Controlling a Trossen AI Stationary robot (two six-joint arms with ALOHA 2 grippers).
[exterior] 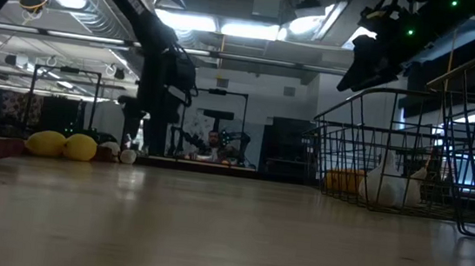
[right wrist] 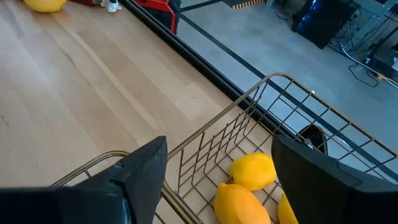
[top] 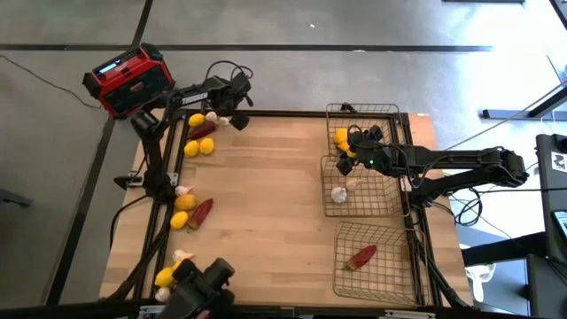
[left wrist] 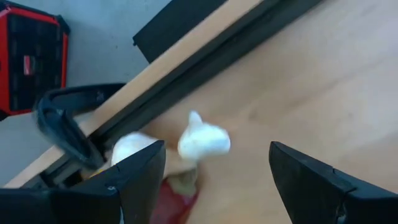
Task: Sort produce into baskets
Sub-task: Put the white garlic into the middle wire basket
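I am hovering the left claw (left wrist: 211, 180), released and empty, over a garlic bulb (left wrist: 204, 140) at the desk's (top: 266, 204) far left corner; next I'd lower and clench. The right claw (right wrist: 217, 180), also released, is hanging over the lemon basket (top: 390, 113)

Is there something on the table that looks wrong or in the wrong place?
Nothing looks spilled or damaged. The three baskets each hold one kind: lemons in the far basket, garlic in the middle, one chili in the near one. The unsorted produce simply lies loose along the table's left edge. Both grippers are open and empty.
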